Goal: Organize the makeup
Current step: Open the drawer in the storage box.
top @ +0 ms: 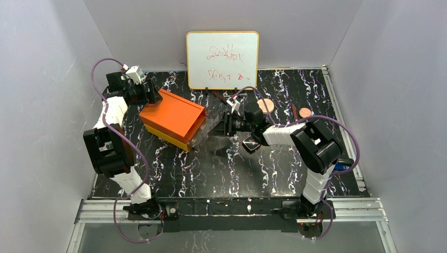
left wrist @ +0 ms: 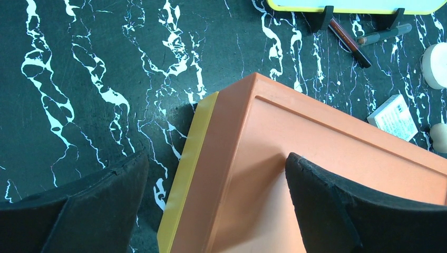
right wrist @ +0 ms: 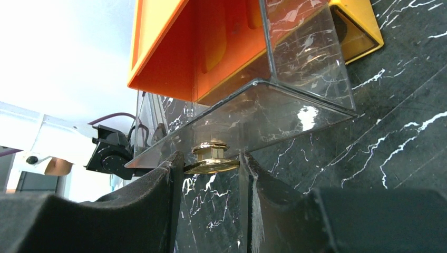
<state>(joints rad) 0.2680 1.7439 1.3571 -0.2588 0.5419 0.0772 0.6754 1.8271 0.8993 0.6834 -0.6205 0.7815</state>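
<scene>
The orange box (top: 171, 118) lies left of centre with its clear drawer (top: 208, 130) pulled out to the right. My right gripper (top: 226, 125) is shut on the drawer's gold knob (right wrist: 212, 158); the gripper (right wrist: 211, 164) pinches it from both sides. My left gripper (top: 152, 95) is open at the box's back corner. In the left wrist view the gripper (left wrist: 216, 161) has one finger on the box top (left wrist: 316, 158) and the other over the table. A black square compact (top: 251, 143) lies under the right arm. Peach round items (top: 266, 105) (top: 305, 112) lie behind it. Two thin pencils (left wrist: 348, 37) (left wrist: 382, 35) lie by the whiteboard feet.
A whiteboard (top: 222, 59) stands at the back centre. A tan rounded item (left wrist: 438, 138) and a pale round one (left wrist: 436, 66) show at the left wrist view's right edge. A blue object (top: 343, 163) is half hidden behind the right arm. Grey walls close three sides.
</scene>
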